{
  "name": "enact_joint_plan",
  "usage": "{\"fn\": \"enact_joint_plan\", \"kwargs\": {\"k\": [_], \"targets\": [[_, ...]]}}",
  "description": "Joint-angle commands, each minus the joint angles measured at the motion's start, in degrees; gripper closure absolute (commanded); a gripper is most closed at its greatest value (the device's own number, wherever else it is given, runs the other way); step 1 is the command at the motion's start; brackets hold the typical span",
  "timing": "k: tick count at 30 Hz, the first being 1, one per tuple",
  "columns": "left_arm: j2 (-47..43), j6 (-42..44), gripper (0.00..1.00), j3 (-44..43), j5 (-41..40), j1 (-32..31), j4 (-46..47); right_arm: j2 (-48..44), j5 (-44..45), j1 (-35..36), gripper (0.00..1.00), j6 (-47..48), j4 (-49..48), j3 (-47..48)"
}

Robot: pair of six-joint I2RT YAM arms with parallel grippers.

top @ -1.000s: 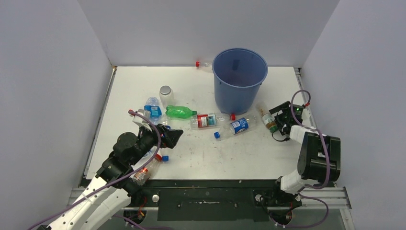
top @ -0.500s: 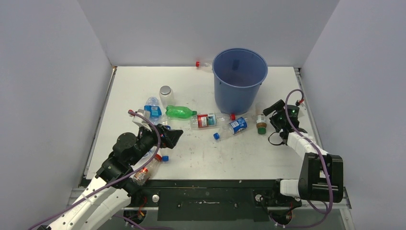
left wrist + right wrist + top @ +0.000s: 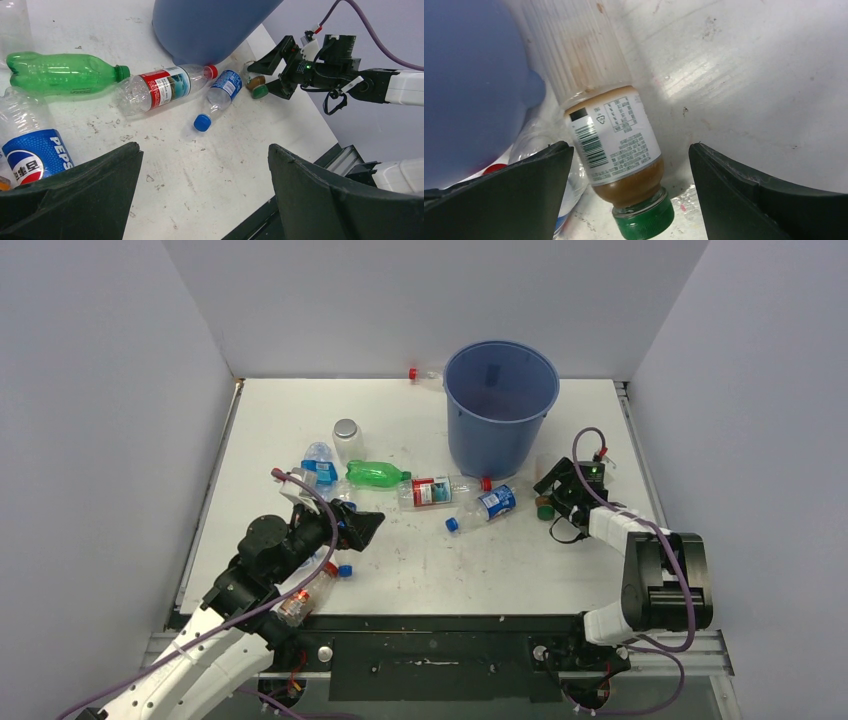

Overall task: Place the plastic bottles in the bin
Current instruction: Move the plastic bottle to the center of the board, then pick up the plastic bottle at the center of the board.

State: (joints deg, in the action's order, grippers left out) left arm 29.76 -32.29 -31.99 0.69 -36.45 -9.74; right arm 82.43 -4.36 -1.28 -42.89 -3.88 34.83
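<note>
Step in hand: approach to grasp, right arm. The right gripper (image 3: 553, 498) is held low over the table (image 3: 420, 570), its jaws spread wide, one on each side of the brown-filled bottle (image 3: 616, 145). No contact with the fingers is seen in the right wrist view.

The brown-filled bottle lies on its side just beside the base of the bin (image 3: 490, 445), on the bin's right, green cap (image 3: 644, 220) toward the near edge. Whether it touches the bin wall cannot be told.

The left gripper (image 3: 204, 149) is also spread and holds nothing. It hangs near the Pepsi bottle (image 3: 30, 150) and faces the green bottle (image 3: 60, 72), the red-labelled bottle (image 3: 160, 87) and the small blue-labelled bottle (image 3: 224, 90). All lie on the table; none is seen inside the bin.

Next move, judged: the jaws are to be lowered around the label and closed. The round body may roll away, and the bin wall leaves little room for the inner finger. A lift over the tall rim is then needed.
</note>
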Motion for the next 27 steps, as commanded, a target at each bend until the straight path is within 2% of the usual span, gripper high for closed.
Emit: {"fn": "enact_joint_plan", "kwargs": {"k": [1, 5, 11, 16, 19, 22, 23, 27], "targets": [[-0.1, 0.3, 0.04, -2.1, 0.4, -0.1, 2.1, 1.4, 2.0, 0.1, 0.15, 1.4, -1.4, 1.3], [0.0, 0.3, 0.04, -2.0, 0.2, -0.1, 2.2, 0.8, 2.3, 0.1, 0.32, 1.1, -2.8, -0.4], [0.1, 0.5, 0.04, -2.0, 0.1, -0.1, 2.1, -2.2, 1.6, 0.1, 0.62, 0.5, -3.1, -2.2], [-0.4, 1.0, 0.04, -2.0, -0.2, -0.3, 1.9, -16.6, 6.8, 0.1, 0.78, -3.0, 3.2, -4.2], [-0.9, 1.4, 0.04, -2.0, -2.0, -0.6, 1.9, -29.3, 7.4, 0.5, 0.91, -3.9, 12.5, -3.0], [-1.5, 1.8, 0.04, -1.9, -3.0, -0.9, 2.2, -40.2, 6.6, 0.9, 0.95, -2.9, 21.2, 0.6], [-1.5, 2.2, 0.04, -1.9, -3.3, -0.9, 2.3, -42.3, 7.3, 4.4, 0.95, -1.9, 24.8, 3.5], [-2.0, 2.4, 0.04, -1.8, -4.8, -1.0, 3.9, -50.4, 2.5, 10.0, 0.95, 1.2, 28.3, 8.1]]}}
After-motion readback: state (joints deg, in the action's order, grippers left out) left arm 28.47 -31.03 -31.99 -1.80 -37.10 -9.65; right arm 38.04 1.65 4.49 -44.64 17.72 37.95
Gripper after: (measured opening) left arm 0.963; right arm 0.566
